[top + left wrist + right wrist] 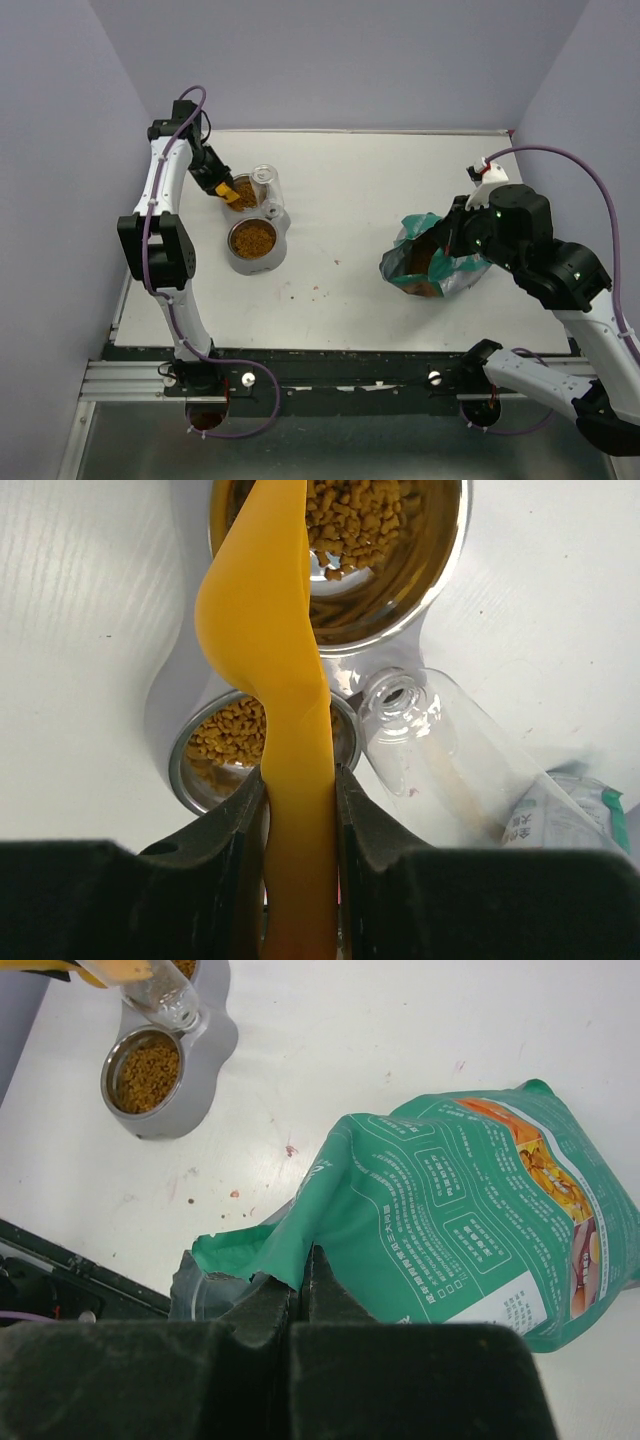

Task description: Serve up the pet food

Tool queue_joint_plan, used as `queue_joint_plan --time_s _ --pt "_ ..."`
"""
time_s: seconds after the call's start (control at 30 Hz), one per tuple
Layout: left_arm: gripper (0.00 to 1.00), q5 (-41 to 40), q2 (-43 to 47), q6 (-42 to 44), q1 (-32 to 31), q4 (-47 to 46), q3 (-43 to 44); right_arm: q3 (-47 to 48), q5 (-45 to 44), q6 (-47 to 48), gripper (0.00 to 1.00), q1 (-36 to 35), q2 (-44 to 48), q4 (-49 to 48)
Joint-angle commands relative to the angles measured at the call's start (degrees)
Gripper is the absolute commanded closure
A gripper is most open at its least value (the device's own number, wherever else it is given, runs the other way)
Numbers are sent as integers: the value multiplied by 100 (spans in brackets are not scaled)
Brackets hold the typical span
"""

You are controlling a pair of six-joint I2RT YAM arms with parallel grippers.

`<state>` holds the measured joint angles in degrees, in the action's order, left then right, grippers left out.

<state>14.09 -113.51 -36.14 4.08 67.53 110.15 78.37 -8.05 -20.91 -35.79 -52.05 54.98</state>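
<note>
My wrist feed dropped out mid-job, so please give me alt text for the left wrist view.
The left gripper clamps the handle of an orange scoop, whose body reaches up across a feeder with two steel bowls, both holding brown kibble. A clear bottle sits right of the lower bowl.

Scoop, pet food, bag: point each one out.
scoop (262, 620): left wrist view, on its wide orange part beyond the handle.
pet food (253, 240): top external view, middle of the nearer brown heap.
bag (450, 1220): right wrist view, on its teal printed face.
</note>
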Motion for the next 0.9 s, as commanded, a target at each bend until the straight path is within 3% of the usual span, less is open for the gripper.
queue_joint_plan --time_s 0.0,0.53,0.87 --pt "100 -696 -66 46 -249 753 674 109 -214 69 99 -24 160 -647" --pt "100 -767 390 186 -320 859 737 170 -82 -1 100 -24 108 -603" --pt "100 -794 2630 3 -21 367 -923 231 58 -89 100 -25 -42 -576"
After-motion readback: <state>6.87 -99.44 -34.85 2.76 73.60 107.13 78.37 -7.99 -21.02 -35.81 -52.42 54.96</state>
